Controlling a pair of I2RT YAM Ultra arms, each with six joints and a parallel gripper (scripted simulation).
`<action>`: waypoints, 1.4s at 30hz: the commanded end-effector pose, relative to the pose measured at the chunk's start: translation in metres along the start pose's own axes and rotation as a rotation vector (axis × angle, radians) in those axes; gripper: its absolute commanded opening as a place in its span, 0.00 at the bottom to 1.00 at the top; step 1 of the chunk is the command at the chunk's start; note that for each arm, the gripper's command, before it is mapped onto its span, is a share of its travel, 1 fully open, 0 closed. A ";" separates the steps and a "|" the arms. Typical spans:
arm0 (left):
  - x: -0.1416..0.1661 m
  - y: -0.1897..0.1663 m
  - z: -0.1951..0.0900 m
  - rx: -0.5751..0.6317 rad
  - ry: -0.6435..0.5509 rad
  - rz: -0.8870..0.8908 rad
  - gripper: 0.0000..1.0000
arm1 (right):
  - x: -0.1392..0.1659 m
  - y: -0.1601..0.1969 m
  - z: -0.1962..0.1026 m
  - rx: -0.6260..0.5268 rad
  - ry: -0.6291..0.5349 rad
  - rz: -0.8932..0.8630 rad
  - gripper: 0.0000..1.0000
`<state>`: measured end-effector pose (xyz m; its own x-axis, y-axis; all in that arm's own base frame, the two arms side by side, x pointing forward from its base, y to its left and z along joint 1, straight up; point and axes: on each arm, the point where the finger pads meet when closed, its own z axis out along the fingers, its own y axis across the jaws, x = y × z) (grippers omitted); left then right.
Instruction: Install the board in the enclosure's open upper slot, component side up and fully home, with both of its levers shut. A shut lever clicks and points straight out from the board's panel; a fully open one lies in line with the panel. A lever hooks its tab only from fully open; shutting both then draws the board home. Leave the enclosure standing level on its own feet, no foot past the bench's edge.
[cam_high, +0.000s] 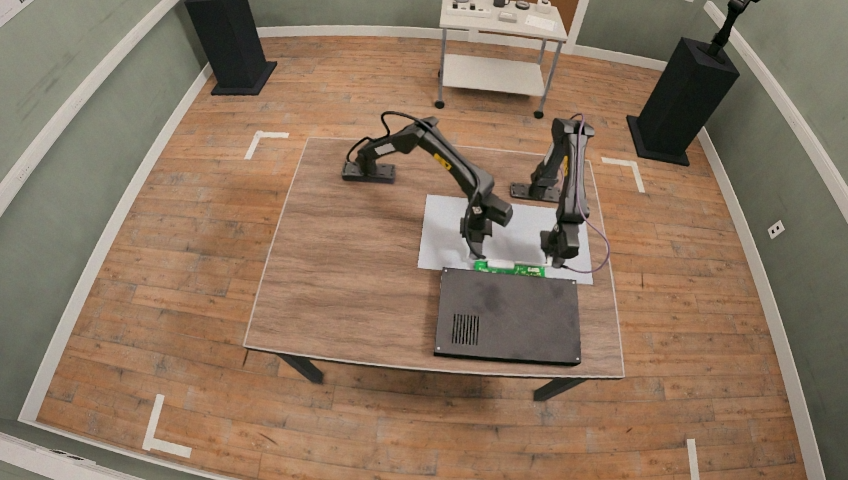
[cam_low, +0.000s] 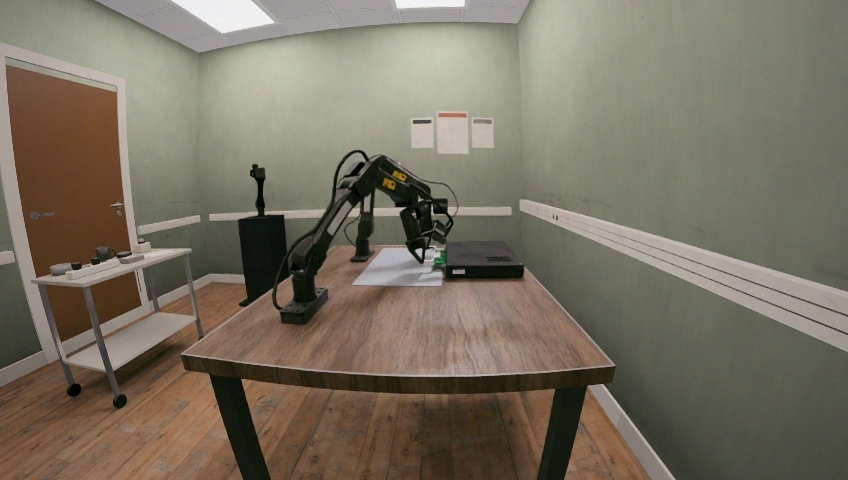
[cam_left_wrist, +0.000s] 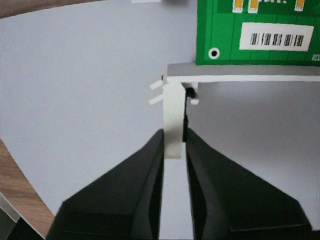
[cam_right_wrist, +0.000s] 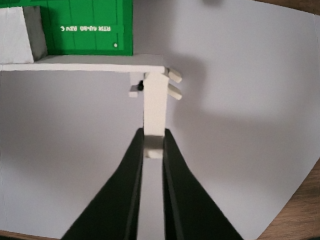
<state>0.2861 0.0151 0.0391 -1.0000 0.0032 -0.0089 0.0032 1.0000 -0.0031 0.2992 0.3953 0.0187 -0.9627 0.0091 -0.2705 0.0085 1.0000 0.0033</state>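
Observation:
The black enclosure (cam_high: 517, 309) (cam_low: 484, 252) lies flat on the table; its feet are not visible. The green board (cam_high: 523, 271) (cam_left_wrist: 220, 35) (cam_right_wrist: 90, 45) shows its component side up. Its inner part is hidden in the enclosure; a strip with the white panel (cam_left_wrist: 260, 78) (cam_right_wrist: 90, 67) stands outside. Both levers, one in the left wrist view (cam_left_wrist: 173, 110) and one in the right wrist view (cam_right_wrist: 156, 100), point straight out from the panel. My left gripper (cam_high: 556, 261) (cam_left_wrist: 174, 136) is shut on one lever. My right gripper (cam_high: 477, 256) (cam_right_wrist: 153, 134) is shut on the other.
A pale sheet (cam_high: 437, 231) (cam_low: 386, 276) lies under the grippers and the panel. The enclosure's far side from the arms is close to the table (cam_high: 333, 285) edge. A purple cable (cam_high: 606, 249) loops beside my left arm.

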 end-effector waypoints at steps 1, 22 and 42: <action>-0.002 0.003 0.001 -0.011 -0.020 -0.014 0.12 | -0.005 -0.002 -0.002 -0.003 -0.011 0.003 0.09; -0.006 0.010 -0.001 -0.009 -0.028 0.171 0.03 | -0.006 -0.007 -0.006 -0.072 -0.014 -0.196 0.03; -0.005 0.019 -0.001 -0.011 -0.002 0.424 0.03 | -0.009 -0.017 -0.005 -0.137 -0.017 -0.457 0.03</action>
<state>0.2885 0.0284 0.0386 -0.9339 0.3569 -0.0210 0.3567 0.9341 0.0101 0.3022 0.3801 0.0184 -0.8833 -0.3839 -0.2689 -0.3979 0.9174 -0.0027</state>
